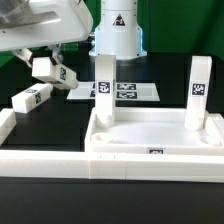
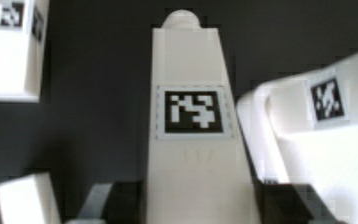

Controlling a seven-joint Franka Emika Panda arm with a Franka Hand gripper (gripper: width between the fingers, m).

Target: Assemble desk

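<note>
Tool (image 1: pixel 50 62) clamps a leg (image 2: pixel 190 110) jutting out past its fingers.

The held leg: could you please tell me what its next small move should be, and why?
Probably turn the held leg more upright, tip down. The gripper grips it at the exterior view's left, apart from the tabletop, where two upright legs stand at the far corners and the near corners look free.
</note>
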